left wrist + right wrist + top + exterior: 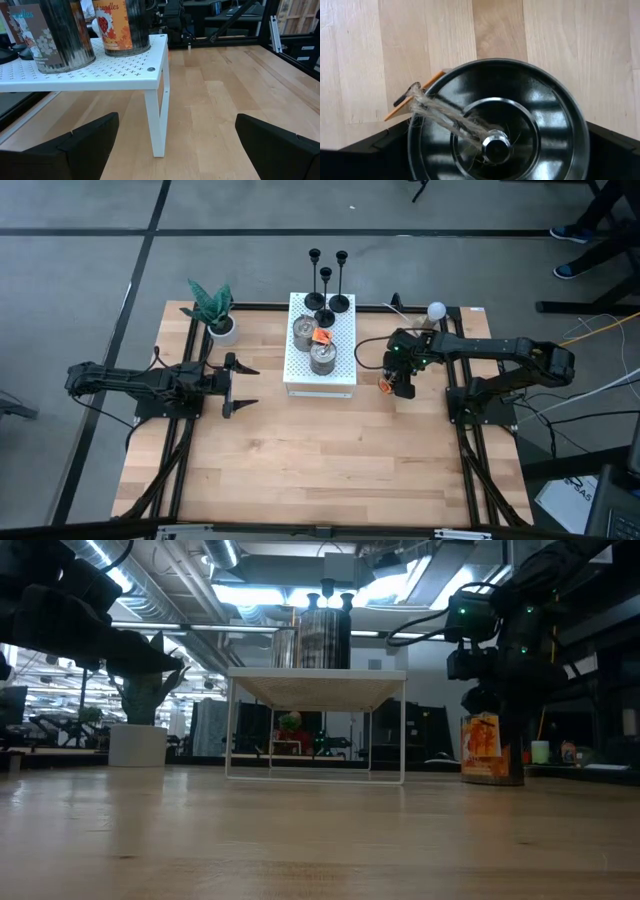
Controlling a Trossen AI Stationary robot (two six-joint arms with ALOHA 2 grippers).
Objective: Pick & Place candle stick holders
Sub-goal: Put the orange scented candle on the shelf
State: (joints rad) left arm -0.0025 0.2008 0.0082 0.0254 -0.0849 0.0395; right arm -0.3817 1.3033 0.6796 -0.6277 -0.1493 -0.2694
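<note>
Three slim black candlesticks [326,290] stand by their round bases on the far end of the white perforated shelf [342,340]; their tops show in the low view [327,587]. My right gripper [401,383] is right of the shelf, pointing down over a dark tin with an orange label [482,748], which stands on the table. It is open around that tin. My left gripper [240,385] waits open and empty, left of the shelf, with its fingers level [175,150]. My right gripper comes from above, pointing down, with one finger [375,150] on each side of the tin's round lid rim [416,150]. The rim lies between the fingers. The tin stands upright, with its bottom [492,780] on the table.
Two silver tins [303,330] [322,358] stand on the shelf, near the candlesticks. A potted plant [214,310] is at the far left and a white bulb [436,310] at the far right. Bare wood [320,460] lies toward the near edge.
</note>
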